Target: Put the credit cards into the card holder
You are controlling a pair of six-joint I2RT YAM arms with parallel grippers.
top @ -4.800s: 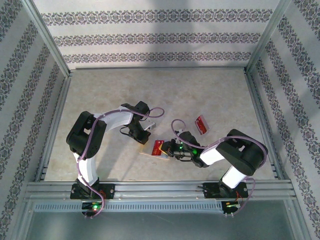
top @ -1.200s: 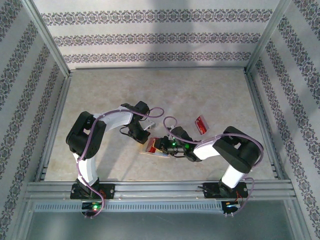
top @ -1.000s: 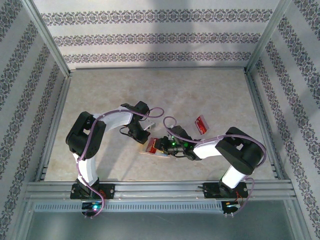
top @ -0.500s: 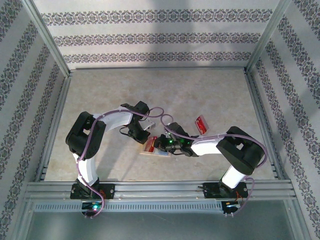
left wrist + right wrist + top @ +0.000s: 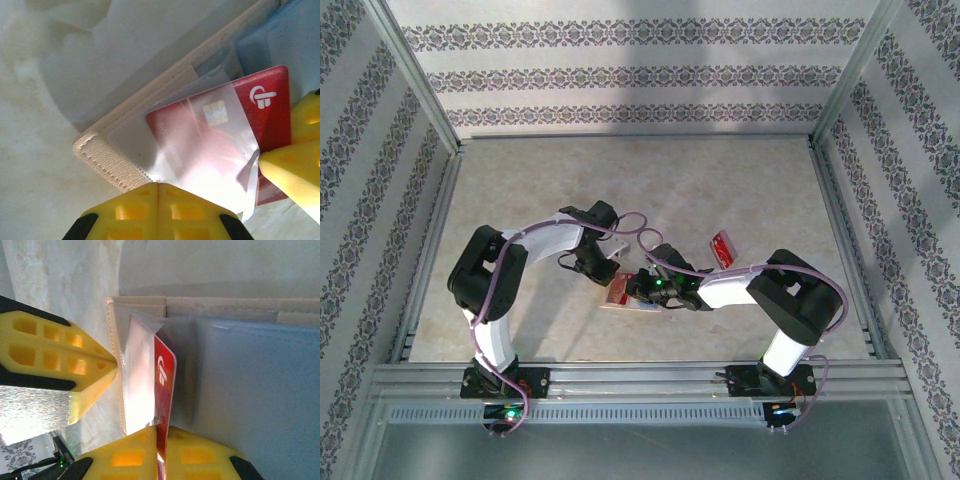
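Card holder [image 5: 617, 298] is seen lying open on the table [image 5: 720, 180] between the two arms, its tan stitched edge and grey-lilac pockets shown in the wrist views. One red card [image 5: 270, 100] is clamped edge-on between the slightly open fingers of the right gripper [image 5: 161, 429] and is set partly under a clear plastic layer [image 5: 200, 150] of the holder; whether that layer is a pocket or a loose card cannot be told. The left gripper [image 5: 157, 186] is closed with nothing seen between its fingers, and its tips are placed against the holder's tan outer edge, just beside the clear layer. A second red card [image 5: 722, 247] is seen flat on the table, well apart from the holder, to its right.
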